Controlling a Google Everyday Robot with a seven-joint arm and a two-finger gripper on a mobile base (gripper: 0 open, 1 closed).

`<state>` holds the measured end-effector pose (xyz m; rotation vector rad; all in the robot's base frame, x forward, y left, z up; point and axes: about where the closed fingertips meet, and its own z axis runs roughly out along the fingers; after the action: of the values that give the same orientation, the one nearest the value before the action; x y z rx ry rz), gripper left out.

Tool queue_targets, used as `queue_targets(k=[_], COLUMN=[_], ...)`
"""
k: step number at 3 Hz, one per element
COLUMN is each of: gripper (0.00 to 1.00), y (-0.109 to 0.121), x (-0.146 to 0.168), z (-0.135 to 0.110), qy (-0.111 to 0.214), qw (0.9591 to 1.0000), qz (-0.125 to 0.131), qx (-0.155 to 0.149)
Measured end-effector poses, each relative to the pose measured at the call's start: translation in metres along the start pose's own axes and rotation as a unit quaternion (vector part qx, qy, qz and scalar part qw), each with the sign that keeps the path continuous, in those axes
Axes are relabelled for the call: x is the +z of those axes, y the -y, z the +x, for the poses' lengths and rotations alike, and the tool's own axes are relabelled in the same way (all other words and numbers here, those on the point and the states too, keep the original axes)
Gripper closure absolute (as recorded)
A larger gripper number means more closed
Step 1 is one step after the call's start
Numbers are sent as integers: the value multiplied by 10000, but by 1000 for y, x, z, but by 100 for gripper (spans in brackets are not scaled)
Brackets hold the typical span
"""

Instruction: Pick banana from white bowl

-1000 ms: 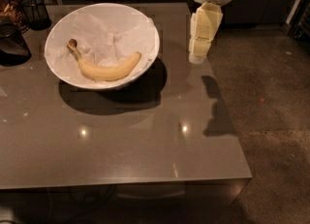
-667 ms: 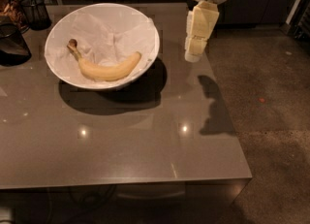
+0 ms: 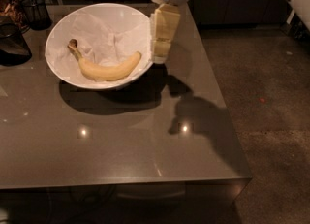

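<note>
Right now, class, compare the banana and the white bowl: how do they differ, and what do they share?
Shape: the banana is a long curve; the white bowl is round. Size: the bowl is far wider than the banana. Colour: the banana is pale yellow with a dark stem tip; the bowl is white. Shared: both are pale against the dark table; the end effector hangs by the bowl's rim, near the banana's stemless end.
</note>
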<state>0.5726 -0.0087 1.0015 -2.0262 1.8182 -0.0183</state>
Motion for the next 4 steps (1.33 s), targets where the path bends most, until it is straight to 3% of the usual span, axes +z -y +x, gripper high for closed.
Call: queue_targets(k=[1, 3, 4], gripper=[7, 12, 22], y=[7, 19, 24], x=[16, 44, 63], z=[-24, -53, -60], qy=[11, -20, -67], qw=[10000, 9996, 9989], qz=[-54, -275, -459], qx=[12, 52, 69])
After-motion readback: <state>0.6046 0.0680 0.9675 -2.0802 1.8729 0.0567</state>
